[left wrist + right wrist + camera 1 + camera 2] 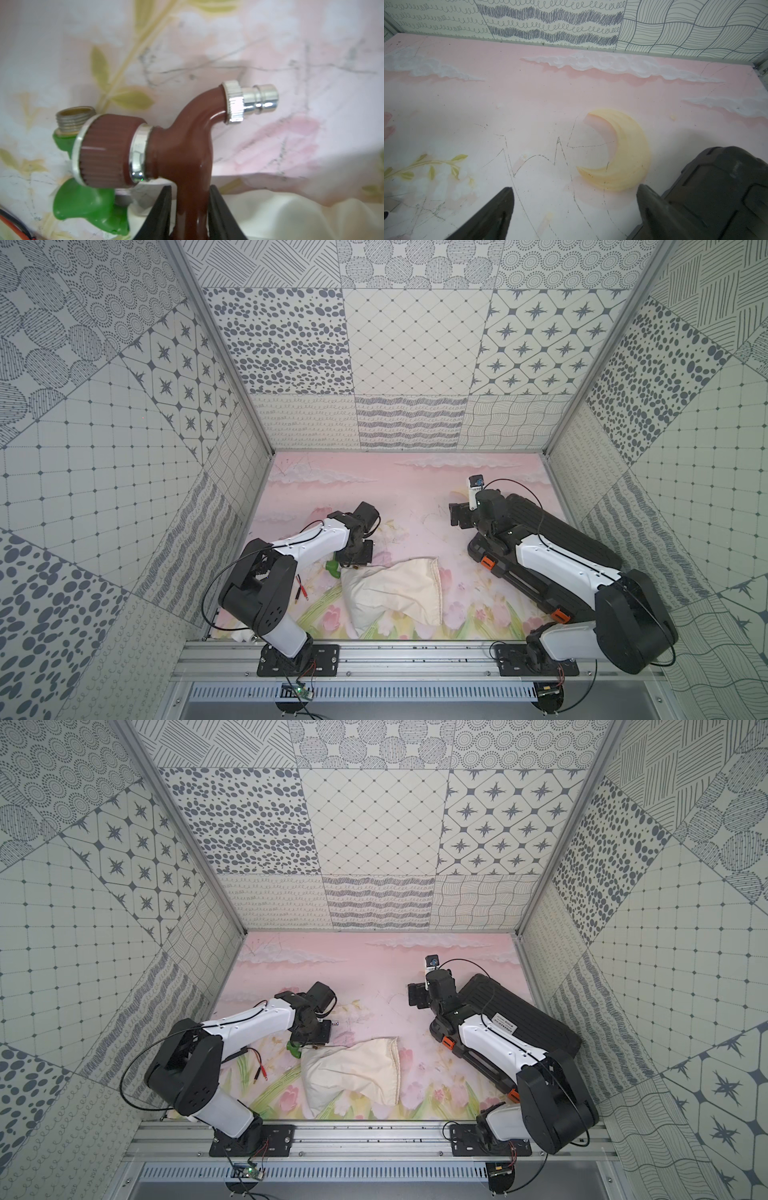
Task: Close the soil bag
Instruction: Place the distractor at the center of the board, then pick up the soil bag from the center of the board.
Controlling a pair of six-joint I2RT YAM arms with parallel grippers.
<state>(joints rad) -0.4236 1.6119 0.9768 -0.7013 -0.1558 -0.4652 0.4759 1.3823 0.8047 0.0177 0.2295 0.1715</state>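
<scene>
- While the soil bag [395, 593] lies on the tabletop [415, 506] in both top views, its mouth looks ungathered.
- Left wrist: left claw [190, 188] clenches a brown nozzle [182, 149], so it cannot help.
- Right wrist: right claw [575, 189] gapes empty; a lone pull may drag the bag.

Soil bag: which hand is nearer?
Left. The left hand is at the far left corner of the soil bag, gripping a brown fitting; the right hand hangs open well beyond it, beside the black case.

You see the right gripper [575, 187] with jaws spread wide above the pink tabletop [529, 99], a black case [716, 187] just beside one finger.
</scene>
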